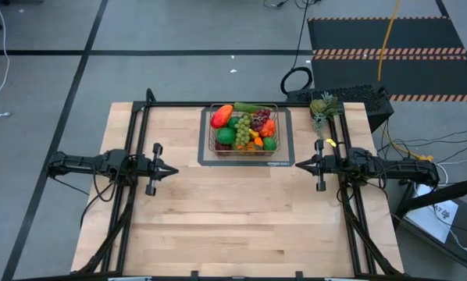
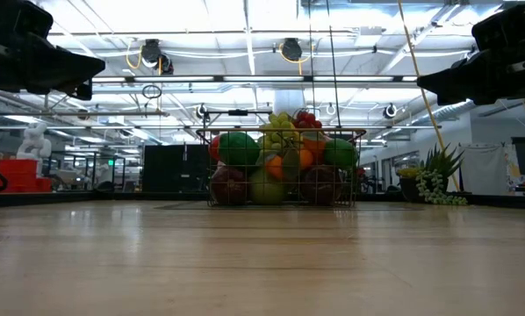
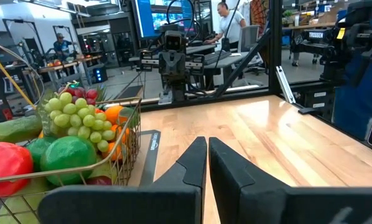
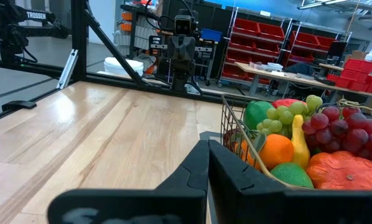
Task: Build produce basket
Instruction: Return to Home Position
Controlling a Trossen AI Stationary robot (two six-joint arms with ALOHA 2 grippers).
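The wire-mesh basket point(image 1: 244, 129) stands on a dark mat point(image 1: 205, 156) at the table's far middle, heaped with produce point(image 1: 245, 127): green and purple grapes, oranges, a cucumber, a banana, red and green fruits. The same basket point(image 2: 284, 167) shows in the low view. My left gripper point(image 1: 175, 170) hovers level at the table's left, shut and holding nothing, pointing toward the right. My right gripper point(image 1: 298, 164) hovers level at the right, shut and holding nothing, pointing toward the left. In the wrist views the basket point(image 3: 80, 155) point(image 4: 285, 155) lies off to the side of each gripper point(image 3: 208, 149) point(image 4: 209, 152).
A spiky green pineapple-like piece point(image 1: 324, 108) lies at the table's far right corner, outside the basket. A black frame point(image 1: 218, 104) runs along the table's far edge and down both sides. Bare wood point(image 1: 241, 218) fills the near half of the table. People show in the room behind.
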